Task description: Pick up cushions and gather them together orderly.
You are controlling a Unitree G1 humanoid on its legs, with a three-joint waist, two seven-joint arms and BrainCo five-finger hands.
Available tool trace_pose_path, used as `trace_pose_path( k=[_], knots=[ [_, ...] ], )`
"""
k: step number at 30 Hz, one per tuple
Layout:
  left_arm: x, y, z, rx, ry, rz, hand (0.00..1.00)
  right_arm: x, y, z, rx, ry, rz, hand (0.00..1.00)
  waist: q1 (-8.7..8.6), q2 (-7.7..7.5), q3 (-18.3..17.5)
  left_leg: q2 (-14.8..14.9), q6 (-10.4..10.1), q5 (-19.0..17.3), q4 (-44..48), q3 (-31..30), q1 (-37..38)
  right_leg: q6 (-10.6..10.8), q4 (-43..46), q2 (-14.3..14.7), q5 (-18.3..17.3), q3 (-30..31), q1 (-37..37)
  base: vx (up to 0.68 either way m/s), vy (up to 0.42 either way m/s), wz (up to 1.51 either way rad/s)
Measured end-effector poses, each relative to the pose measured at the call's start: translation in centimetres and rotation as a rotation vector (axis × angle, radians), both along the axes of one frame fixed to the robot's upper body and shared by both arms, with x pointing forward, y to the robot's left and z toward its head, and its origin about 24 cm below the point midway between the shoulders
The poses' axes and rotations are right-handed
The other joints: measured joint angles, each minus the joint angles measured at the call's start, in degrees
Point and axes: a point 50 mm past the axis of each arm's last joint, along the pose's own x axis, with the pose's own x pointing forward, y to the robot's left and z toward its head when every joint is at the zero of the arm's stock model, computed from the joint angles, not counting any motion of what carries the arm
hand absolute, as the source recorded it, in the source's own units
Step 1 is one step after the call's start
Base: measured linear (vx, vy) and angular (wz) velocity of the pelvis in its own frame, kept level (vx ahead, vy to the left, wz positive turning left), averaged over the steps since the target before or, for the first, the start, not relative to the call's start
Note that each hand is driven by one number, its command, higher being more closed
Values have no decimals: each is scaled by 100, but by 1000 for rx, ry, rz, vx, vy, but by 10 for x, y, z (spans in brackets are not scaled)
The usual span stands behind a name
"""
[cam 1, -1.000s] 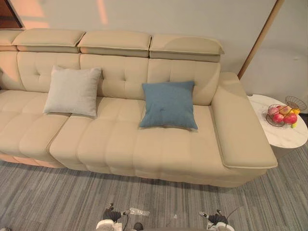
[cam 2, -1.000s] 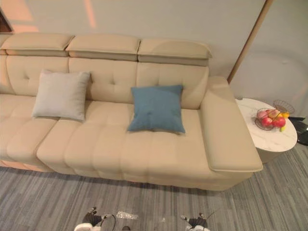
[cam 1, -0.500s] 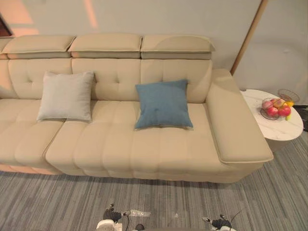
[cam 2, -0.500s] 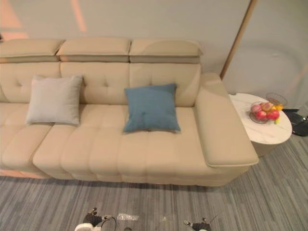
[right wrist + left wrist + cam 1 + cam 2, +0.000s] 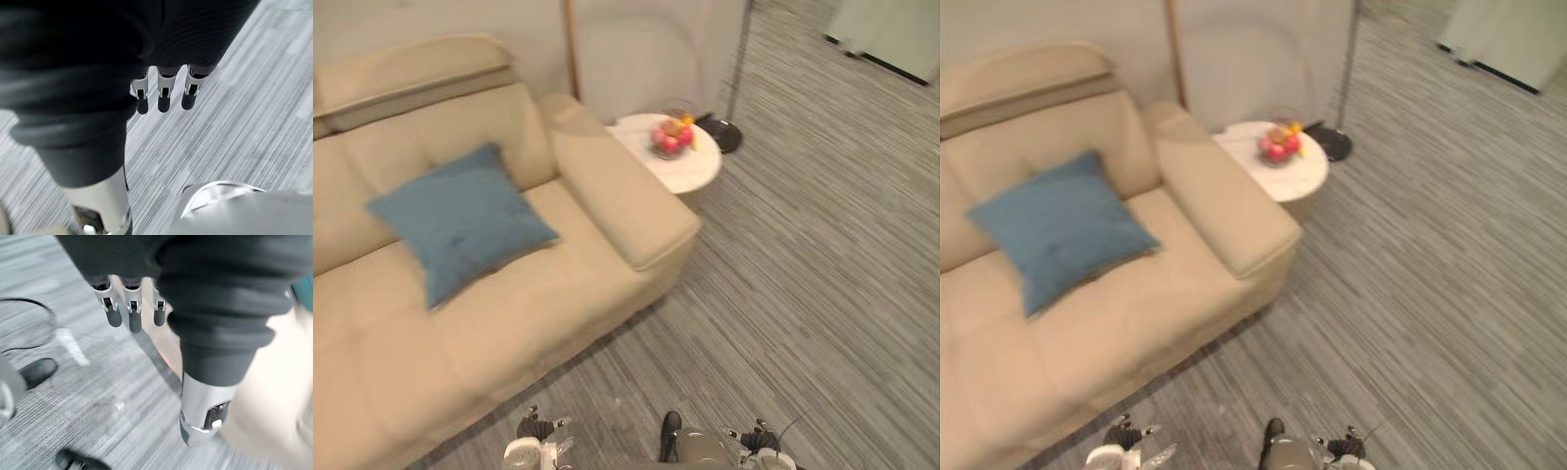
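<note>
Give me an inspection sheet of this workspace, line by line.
Surface: beige sofa, one seat in view.
Job's things: one blue cushion on the seat, leaning against the backrest.
Clutter: nothing seen.
Hands: left hand and right hand both open, fingers straight, hanging over the grey carpet.
Cables: nothing seen.
Surroundings: round white side table with a fruit bowl beside the armrest; lamp base behind it.

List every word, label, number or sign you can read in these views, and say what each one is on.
None to list. No readable print shows on the blue cushion, the sofa, the side table, the fruit bowl or the carpet.
</note>
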Motion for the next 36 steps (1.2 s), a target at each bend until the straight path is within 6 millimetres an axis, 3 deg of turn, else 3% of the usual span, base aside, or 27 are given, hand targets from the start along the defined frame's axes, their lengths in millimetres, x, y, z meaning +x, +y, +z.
trace_pose_path(
  k=[1, 3, 5, 6, 7, 8, 9, 10, 12, 15, 16, 17, 18, 19, 20, 21, 22, 24, 25, 27, 29, 30, 31, 32, 34, 35, 36],
  knots=[
    [4, -7, 1, -15, -10, -17, 0, 0, -5, 1, -13, 6, 4, 0, -52, 100, 56, 15, -68, 113, -12, 83, 125, -17, 4, 114, -70, 224, -4, 149, -184, -86],
    [5, -8, 0, -18, -8, -21, 0, -2, -8, 0, -19, 21, 3, 0, -77, 92, 61, 38, -212, 348, 202, 89, 210, 5, 39, 197, -187, 506, 3, 137, -154, -70],
    [5, -7, 0, -16, -6, -22, 0, -5, -6, -1, -13, 31, 1, 0, -125, 24, 109, 463, -231, 321, 1498, -20, -65, 79, -80, 321, -295, 819, 152, 114, -152, -64],
    [2, -8, -1, -19, 2, -20, 0, -7, -6, -2, -12, 41, 0, 0, -61, -13, 144, 716, -32, 93, 2402, -325, -302, 91, -268, 480, -305, 1083, 337, 83, -118, -114],
    [-5, -10, -3, -28, 21, -10, 0, -6, -3, -3, -4, 39, -1, 0, 13, 33, 143, 713, 74, -333, 3075, -886, -554, 66, -417, 688, -295, 1460, 558, 105, -124, -133],
    [-9, -12, -5, -35, 32, -6, 0, -6, -3, -3, -3, 40, -2, 0, 37, -3, 166, 647, 45, -488, 3280, -1194, -710, 65, -483, 782, -295, 1628, 660, 111, -37, -145],
    [-9, -10, -3, -30, 23, -5, 0, -6, -2, -3, -3, 41, -4, 0, 72, 13, 167, 389, -11, -673, 3367, -1878, -1025, 66, -555, 925, -294, 1930, 818, 123, 23, -168],
    [-8, -10, -3, -31, 17, -5, 0, -4, -2, -3, -4, 38, -6, 0, 170, 10, 168, 74, -73, -785, 3137, -2465, -1323, 74, -573, 1006, -290, 2290, 892, 131, 49, -162],
    [-7, -11, -2, -33, 7, 0, 0, -1, 0, -2, 0, 25, -17, 0, 192, 12, 168, -246, -80, -794, 2668, -3061, -1682, 66, -616, 1114, -300, 2776, 930, 139, 110, -169],
    [-6, -12, -1, -43, -16, 43, 0, 1, 2, -1, 4, 15, -26, 0, 320, 18, 166, -713, -110, -702, 1692, -4469, -2052, 128, -617, 1284, -295, 3724, 923, 140, 132, -181],
    [-6, -13, -1, -49, -16, 50, 0, -3, 2, -2, 2, 24, -29, 0, 326, 53, 145, -737, -83, -615, 1444, -4786, -2023, 170, -610, 1345, -288, 3907, 921, 189, 219, -244],
    [-13, -14, -4, -65, -1, 83, 0, -3, 1, -2, -2, 21, -29, 0, 361, 190, 89, -585, -33, -246, 1260, -4866, -1907, 258, -450, 1537, -306, 4251, 884, 158, 185, -196],
    [-13, -11, -3, -62, -2, 94, 0, -2, 3, -2, 3, 19, -30, 0, 396, 175, 92, -554, 1, -294, 1295, -4650, -1834, 324, -377, 1551, -330, 4411, 901, 276, 274, -212],
    [-9, -8, -2, -56, -10, 94, 0, -3, 9, -1, 13, 1, -31, 0, 372, 21, 42, -532, 79, -460, 1237, -4181, -1671, 484, -195, 1496, -420, 4689, 854, 245, 218, -125],
    [-9, -8, -2, -54, -12, 94, 0, -3, 11, -2, 19, 2, -31, 0, 377, -34, 32, -512, 103, -469, 1216, -3998, -1607, 516, -88, 1479, -470, 4738, 759, 251, 230, -161],
    [-7, -5, -1, -46, -18, 93, 0, -6, 16, -3, 31, 9, -30, 0, 442, -166, -16, -498, 146, -504, 1168, -3522, -1519, 618, 319, 1304, -605, 4520, 484, 131, 135, -131],
    [-5, -3, 0, -43, -23, 91, 0, -4, 19, -3, 39, 2, -24, 0, 467, -208, -20, -502, 172, -525, 1136, -3290, -1439, 718, 524, 1165, -663, 4277, 336, 175, 139, -153],
    [-6, -3, -1, -38, -11, 80, 0, 5, 31, -3, 67, -18, -10, 0, 461, -234, -19, -510, 178, -519, 1009, -2697, -1176, 856, 758, 675, -697, 3191, 85, 223, 75, -135],
    [-5, -4, -1, -37, -3, 64, 0, 8, 31, -2, 65, -27, 6, 0, 450, -222, -5, -502, 178, -519, 977, -2474, -1064, 817, 699, 456, -684, 2504, 82, 184, -2, -117],
    [-4, -9, -2, -41, 14, 28, 0, 11, 26, -1, 54, -31, 11, 0, 429, -135, 44, -452, 175, -516, 683, -2216, -731, 613, 672, 406, -577, 1802, 93, 201, -77, -101],
    [-2, -14, -3, -45, 21, -4, 0, 20, 21, 2, 37, -46, 21, 0, 388, 48, 142, -333, 126, -484, 357, -1914, -485, 721, 806, 441, -579, 1433, -42, 196, -123, -95],
    [1, -17, -3, -46, 20, -28, 0, 27, 19, 5, 32, -59, 24, 0, 296, 78, 184, -327, 105, -472, 256, -1791, -442, 698, 990, 283, -837, 1082, -181, 154, -130, -72],
    [1, -14, -3, -31, 32, -53, 0, 27, 21, 4, 37, -60, 23, 0, 237, -44, 195, -461, 78, -484, 248, -1689, -406, 497, 840, -22, -793, 813, -228, 160, -136, -73],
    [1, -13, -4, -28, 40, -59, 0, 26, 21, 3, 41, -49, 20, 0, 246, -41, 211, -468, 62, -478, 217, -1662, -334, 242, 826, 97, -800, 921, -195, 207, -164, -84],
    [-3, -18, -5, -43, 50, -65, 0, 24, 18, 2, 38, -35, 6, 0, 245, 77, 209, -169, -61, -408, 889, -1666, -281, 186, 518, 533, -771, 1318, 80, 339, -252, -111],
    [-2, -19, -5, -44, 47, -69, 0, 22, 18, 1, 39, -32, 1, 0, 243, 77, 214, -116, -61, -408, 1130, -1677, -334, 168, 447, 566, -763, 1353, 143, 346, -230, -89],
    [1, -21, -4, -50, 37, -77, 0, 18, 15, 0, 41, -19, -24, 0, 223, 107, 225, 143, -56, -355, 2163, -1759, -601, 100, 164, 739, -746, 1497, 421, 265, -133, -71]
  ],
)
